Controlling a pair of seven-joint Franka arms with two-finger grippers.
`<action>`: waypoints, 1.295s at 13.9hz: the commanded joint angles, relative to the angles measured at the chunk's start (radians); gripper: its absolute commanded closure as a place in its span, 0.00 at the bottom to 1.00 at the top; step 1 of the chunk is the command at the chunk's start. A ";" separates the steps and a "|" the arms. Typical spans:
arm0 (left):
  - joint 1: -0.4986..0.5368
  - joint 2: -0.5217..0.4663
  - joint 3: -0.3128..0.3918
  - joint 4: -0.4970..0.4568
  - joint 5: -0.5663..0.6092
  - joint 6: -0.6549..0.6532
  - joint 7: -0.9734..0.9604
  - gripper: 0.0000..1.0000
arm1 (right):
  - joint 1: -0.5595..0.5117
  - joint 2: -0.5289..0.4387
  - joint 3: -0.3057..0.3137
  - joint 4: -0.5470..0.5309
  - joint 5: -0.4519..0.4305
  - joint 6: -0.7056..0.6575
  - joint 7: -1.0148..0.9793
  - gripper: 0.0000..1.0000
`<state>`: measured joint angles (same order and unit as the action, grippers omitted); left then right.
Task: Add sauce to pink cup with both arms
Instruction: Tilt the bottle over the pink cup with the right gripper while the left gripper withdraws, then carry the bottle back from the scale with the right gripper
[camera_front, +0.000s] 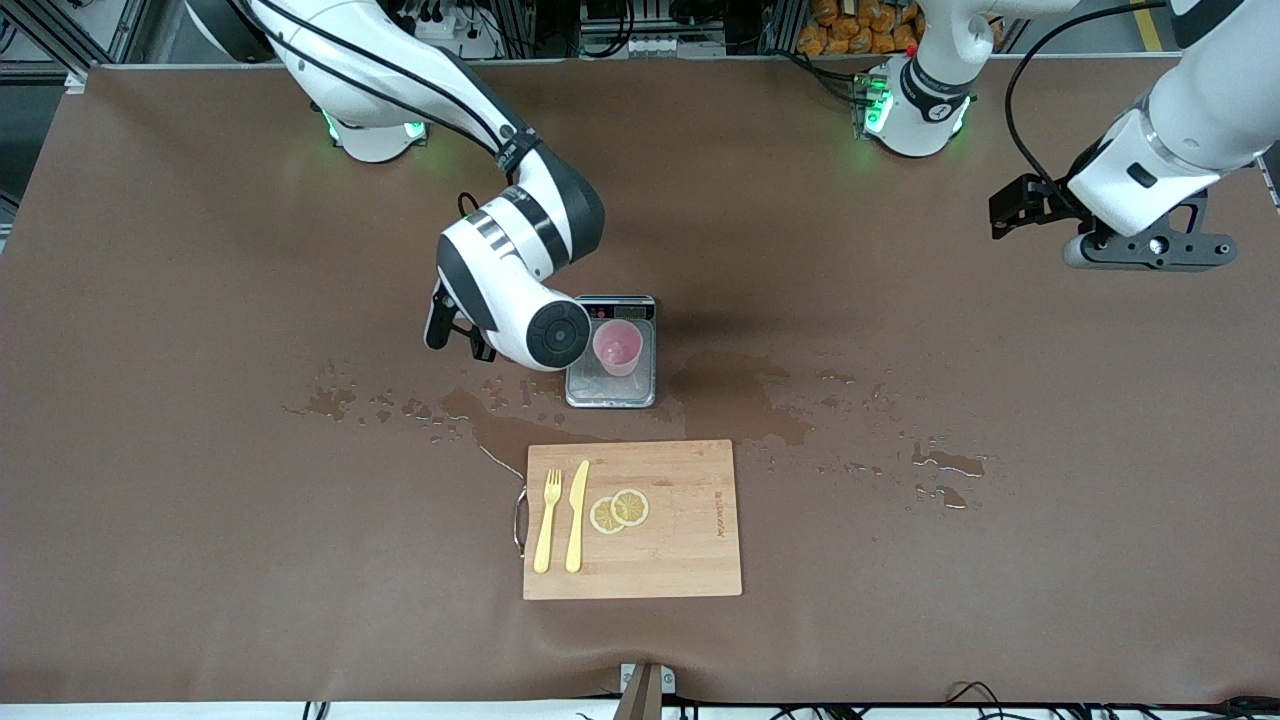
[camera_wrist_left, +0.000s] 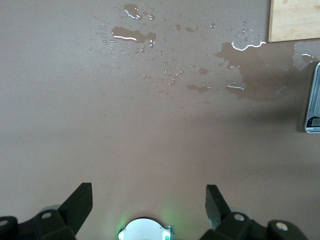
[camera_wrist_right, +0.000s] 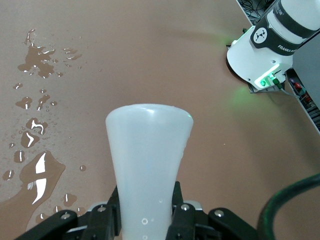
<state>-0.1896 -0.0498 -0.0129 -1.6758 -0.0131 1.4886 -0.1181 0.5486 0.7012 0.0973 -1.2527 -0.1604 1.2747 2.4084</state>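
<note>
A: How far along is it?

B: The right gripper (camera_wrist_right: 145, 220) is clamping its jaws on the sauce (camera_wrist_right: 148, 165), hanging beside the pink cup (camera_front: 617, 348) on the scale (camera_front: 612, 385).

A: Poured?

B: I cannot tell; squeezing probably remains.

A: The other arm?

B: The left gripper (camera_wrist_left: 149, 202) is waiting, jaws open, over bare surface (camera_front: 900, 560).

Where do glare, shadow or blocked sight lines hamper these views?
Front view: the right arm hides its right gripper and throws shadow beside the scale; spilled liquid glints. Left wrist view: bright streaks on puddles. Right wrist view: the sauce bottle fills the foreground, pale and washed out.
</note>
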 joint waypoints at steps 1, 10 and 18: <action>-0.008 -0.002 0.007 0.028 0.032 -0.018 0.026 0.00 | -0.005 0.003 -0.004 0.032 -0.010 -0.021 0.000 0.67; 0.019 0.004 0.004 0.056 0.032 -0.013 0.060 0.00 | -0.275 -0.064 0.001 0.035 0.270 -0.008 -0.417 0.63; 0.033 -0.001 0.005 0.053 0.044 -0.016 0.133 0.00 | -0.470 -0.062 0.001 0.022 0.384 -0.015 -0.754 0.61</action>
<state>-0.1642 -0.0498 -0.0043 -1.6373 -0.0078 1.4886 -0.0003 0.1235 0.6493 0.0831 -1.2165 0.1933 1.2696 1.7225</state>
